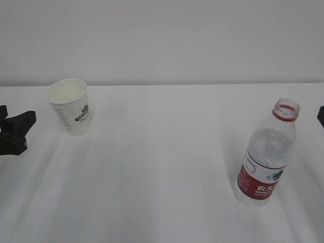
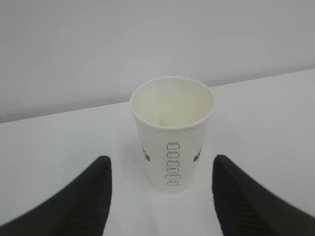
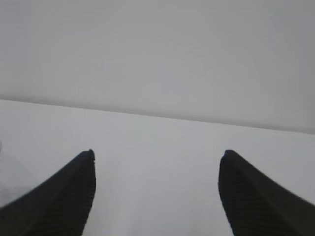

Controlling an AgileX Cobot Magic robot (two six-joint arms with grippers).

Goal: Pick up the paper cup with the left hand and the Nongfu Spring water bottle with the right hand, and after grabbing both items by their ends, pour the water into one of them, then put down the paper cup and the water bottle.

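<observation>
Claw tips of the left hand (image 2: 160, 196) stand wide apart, and nothing is between them yet. The paper cup (image 2: 172, 132) stands upright just past the tips, lined up with the gap. It looks empty inside. From the front camera this claw (image 1: 15, 132) shows at the far left edge of the white tabletop (image 1: 162, 167), near the cup (image 1: 71, 107) but not touching it.

The right hand (image 3: 156, 191) also has its tips wide apart and holds nothing. Its camera sees mostly bare tabletop, with only a pale blur at the left edge that may be the bottle. The water bottle (image 1: 266, 154) stands upright at the near right, with its cap off. It is clear, so how much water is in it is hard to tell.

I think this is the first step, reaching in to grab. Next, the left claw should slide forward around the cup and squeeze gently, since paper walls bend. The right claw needs to turn left toward the bottle first.
</observation>
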